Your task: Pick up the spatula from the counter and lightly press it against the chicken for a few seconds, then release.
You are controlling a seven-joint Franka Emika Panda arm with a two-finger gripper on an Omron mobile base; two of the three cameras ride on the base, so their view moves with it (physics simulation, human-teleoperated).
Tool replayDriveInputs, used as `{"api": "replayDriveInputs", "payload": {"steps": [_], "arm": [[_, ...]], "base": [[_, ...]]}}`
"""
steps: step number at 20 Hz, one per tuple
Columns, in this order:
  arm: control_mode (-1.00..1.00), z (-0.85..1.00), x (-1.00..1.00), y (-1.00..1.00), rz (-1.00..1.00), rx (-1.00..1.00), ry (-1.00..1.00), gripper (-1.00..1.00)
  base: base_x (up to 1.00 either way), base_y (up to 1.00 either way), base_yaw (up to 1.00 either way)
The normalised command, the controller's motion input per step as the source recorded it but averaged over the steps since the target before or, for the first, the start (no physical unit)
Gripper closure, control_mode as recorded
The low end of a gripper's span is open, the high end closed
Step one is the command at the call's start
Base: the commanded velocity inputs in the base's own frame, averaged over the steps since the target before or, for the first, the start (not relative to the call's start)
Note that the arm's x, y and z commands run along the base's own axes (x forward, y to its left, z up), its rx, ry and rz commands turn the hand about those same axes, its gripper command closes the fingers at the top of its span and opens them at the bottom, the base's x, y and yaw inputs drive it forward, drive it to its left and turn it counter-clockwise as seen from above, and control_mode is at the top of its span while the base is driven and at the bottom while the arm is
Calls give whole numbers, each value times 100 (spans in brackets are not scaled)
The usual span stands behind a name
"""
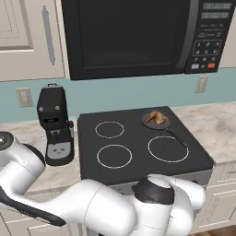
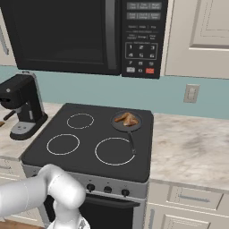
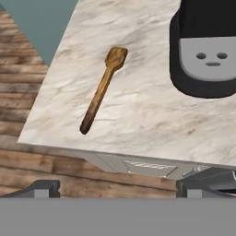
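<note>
A wooden spatula (image 3: pixel 102 90) lies flat on the marble counter (image 3: pixel 147 115) in the hand view, its blade pointing away and its handle end near the counter's front edge. My gripper (image 3: pixel 120 188) hovers above and short of that edge, open, with nothing between its fingertips (image 3: pixel 40 188). The browned chicken piece (image 1: pixel 156 117) (image 2: pixel 127 118) rests in a small black pan (image 1: pixel 164 124) (image 2: pixel 117 124) on the stove's back right burner, well away from the spatula.
A black coffee machine (image 1: pixel 55 124) (image 2: pixel 22 107) (image 3: pixel 207 46) stands on the counter left of the black cooktop (image 1: pixel 138 161) (image 2: pixel 85 156), close beside the spatula. A microwave (image 1: pixel 129 32) hangs above the stove. Wooden floor (image 3: pixel 27 92) lies below the counter edge.
</note>
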Motion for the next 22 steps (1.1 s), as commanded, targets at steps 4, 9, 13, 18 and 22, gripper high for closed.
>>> {"api": "replayDriveInputs", "payload": {"steps": [4,9,13,18,22], "arm": [[-100,-21,12,18,-1,1,4,-100],[-100,-16,9,16,0,0,3,-100],[-100,-2,3,8,0,0,0,-100],[-100,-1,4,1,0,0,0,-100],[-100,-8,5,0,0,0,0,-100]], "base": [[0,0,0],[0,0,0],[0,0,0],[0,0,0],[0,0,0]]}}
